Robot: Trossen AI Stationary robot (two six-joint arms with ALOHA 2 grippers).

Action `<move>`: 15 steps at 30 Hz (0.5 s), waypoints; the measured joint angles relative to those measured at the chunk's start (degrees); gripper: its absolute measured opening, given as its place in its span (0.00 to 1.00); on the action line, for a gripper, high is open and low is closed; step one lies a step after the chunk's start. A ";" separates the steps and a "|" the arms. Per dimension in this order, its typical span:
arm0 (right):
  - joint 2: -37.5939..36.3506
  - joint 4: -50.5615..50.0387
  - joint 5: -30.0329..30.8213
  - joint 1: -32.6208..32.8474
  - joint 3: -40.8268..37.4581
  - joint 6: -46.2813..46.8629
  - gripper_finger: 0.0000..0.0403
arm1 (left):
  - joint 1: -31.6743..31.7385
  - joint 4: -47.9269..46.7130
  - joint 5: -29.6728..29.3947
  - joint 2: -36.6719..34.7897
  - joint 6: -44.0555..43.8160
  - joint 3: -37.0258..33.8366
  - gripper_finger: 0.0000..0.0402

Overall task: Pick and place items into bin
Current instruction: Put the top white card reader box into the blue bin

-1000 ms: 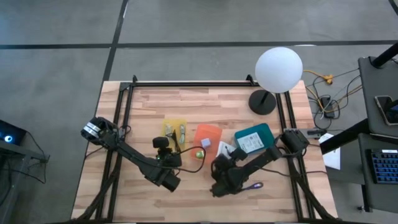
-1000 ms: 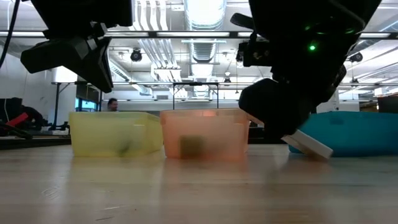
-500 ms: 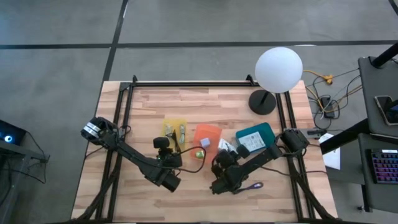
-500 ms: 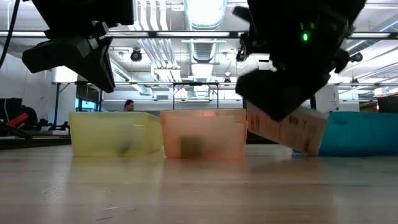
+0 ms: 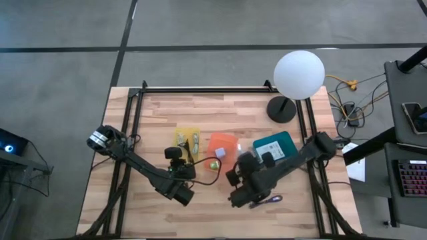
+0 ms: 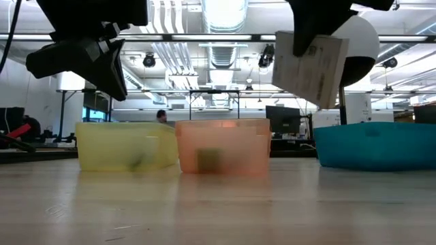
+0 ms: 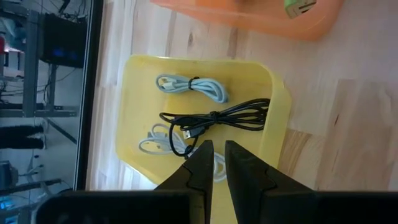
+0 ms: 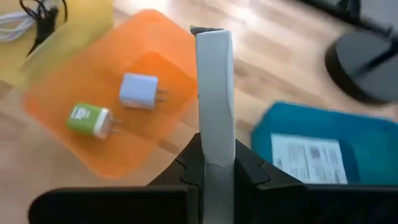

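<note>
White card packet [image 6: 310, 67] is up in the air now, pinched on its edge between the fingers of the right claw [image 8: 214, 163]. A second ago it was still tipped against the surface just in front of the teal bin [image 5: 275, 148]; half a second ago it was only part way up, and now the low view shows it clear above the rims of all three bins. So the pick looks done and what's left is the carry and drop. From the right wrist camera the packet hangs over the gap between the orange bin [image 8: 118, 112] and the teal bin, and the teal one already has a printed white card [image 8: 306, 158] lying flat in it, so my guess is that's where this one is headed. The orange bin holds a white plug cube [image 8: 139, 91] and a green one [image 8: 90, 119], both well apart from the packet. The left claw [image 7: 214, 163] just hovers above the near edge of the yellow bin [image 7: 134, 112], on the far side of the orange bin from the teal one, fingers nearly together with nothing between them; a black cable [image 7: 217, 117] and pale coiled cables [image 7: 193, 86] sit inside it. A small purple thing [image 5: 272, 199] lies on the surface [image 5: 220, 110] in front of the teal bin, so there's probably more to pick.
</note>
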 joint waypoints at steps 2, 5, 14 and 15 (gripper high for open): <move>-2.60 0.06 -1.98 -0.75 -1.75 -0.62 0.06 | 0.49 -0.11 0.79 -0.04 0.82 -0.02 0.07; -5.75 0.17 -4.45 -1.98 -4.00 -5.90 0.06 | 1.52 0.07 3.51 -0.41 4.50 -0.02 0.07; -19.71 -0.36 -18.08 -6.47 -18.97 -24.97 0.06 | 2.98 2.79 7.40 -1.09 5.62 -0.37 0.07; -21.07 -0.42 -17.00 -6.41 -20.65 -28.82 0.06 | 2.97 3.65 7.64 -1.09 5.51 -0.44 0.07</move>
